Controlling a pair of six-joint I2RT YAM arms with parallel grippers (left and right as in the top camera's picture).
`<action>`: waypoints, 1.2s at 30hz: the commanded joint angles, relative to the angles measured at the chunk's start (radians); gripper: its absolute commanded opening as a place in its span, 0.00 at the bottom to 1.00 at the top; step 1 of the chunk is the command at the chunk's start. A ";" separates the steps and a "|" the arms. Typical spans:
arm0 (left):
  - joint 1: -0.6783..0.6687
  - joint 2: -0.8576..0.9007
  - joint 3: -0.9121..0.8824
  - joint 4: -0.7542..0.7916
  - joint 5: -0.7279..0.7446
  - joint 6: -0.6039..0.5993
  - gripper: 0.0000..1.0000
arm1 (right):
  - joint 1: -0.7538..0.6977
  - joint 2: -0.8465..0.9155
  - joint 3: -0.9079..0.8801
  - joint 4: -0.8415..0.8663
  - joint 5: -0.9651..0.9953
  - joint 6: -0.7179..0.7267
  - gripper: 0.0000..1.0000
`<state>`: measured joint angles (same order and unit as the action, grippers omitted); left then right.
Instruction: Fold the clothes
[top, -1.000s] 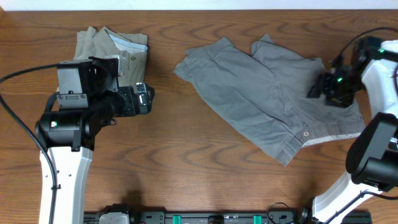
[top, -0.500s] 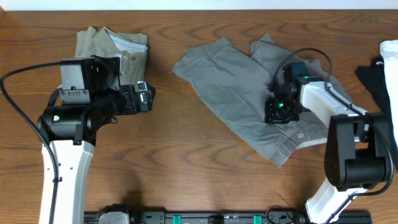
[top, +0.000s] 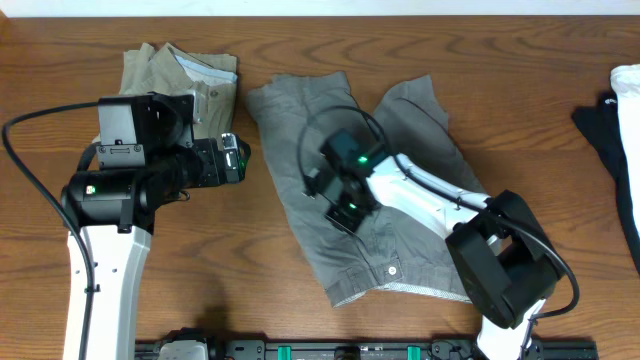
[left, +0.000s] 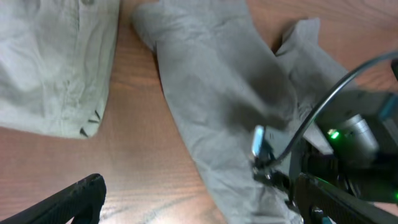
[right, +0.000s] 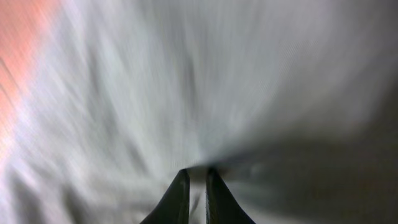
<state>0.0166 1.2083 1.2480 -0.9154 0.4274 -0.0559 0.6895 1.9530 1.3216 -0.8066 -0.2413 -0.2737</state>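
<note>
Plainly, the grey shorts (top: 300, 160) lie crumpled in the middle of the desk (top: 260, 270), legs splayed toward the far edge and the waistband button (top: 391, 270) near the front. The right tool (right: 196, 172) sits on them with its fingers drawn narrow, and wrinkles radiate from the tips, so it appears to pinch a small tuck of grey cloth. The right wrist view is too blurred to tell how many layers are caught. If it holds only the top layer, any pull would likely peel that layer away, or the cloth would slip free and leave the garment more rumpled than flat. The black cable (top: 325, 125) of that arm loops over the fabric and could snag a leg. The left tool (top: 232, 158) hangs wide and empty just beside the shorts' left edge, with the olive-khaki pair (top: 165, 75) lying folded behind it. A drag further to the left might push grey cloth against that tool or onto the folded pair and disturb it. With one pinch near the centre, the legs could trail unevenly and spoil the fold.
</note>
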 joint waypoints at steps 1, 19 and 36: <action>-0.003 0.002 0.019 -0.018 0.014 -0.003 0.98 | -0.055 -0.001 0.136 0.003 0.106 0.117 0.12; -0.292 0.315 -0.101 0.024 -0.037 -0.009 0.48 | -0.702 0.017 0.284 -0.104 0.022 0.422 0.59; -0.325 0.769 -0.101 0.054 -0.407 -0.302 0.11 | -0.855 0.029 0.058 0.051 -0.037 0.354 0.75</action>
<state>-0.3317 1.9232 1.1629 -0.8356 0.2707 -0.1581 -0.1600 1.9621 1.4208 -0.7948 -0.2367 0.0944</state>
